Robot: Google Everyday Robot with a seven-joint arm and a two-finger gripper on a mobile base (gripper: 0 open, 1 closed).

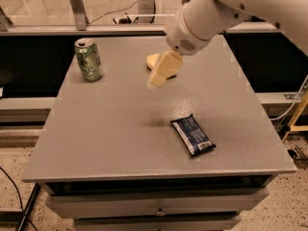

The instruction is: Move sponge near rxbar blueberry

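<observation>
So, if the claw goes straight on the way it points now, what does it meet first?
Probably the table, just in front of the sponge. The claw hangs above the table's back half, pointing down and slightly left. Depth is unclear, so it may graze the sponge.
</observation>
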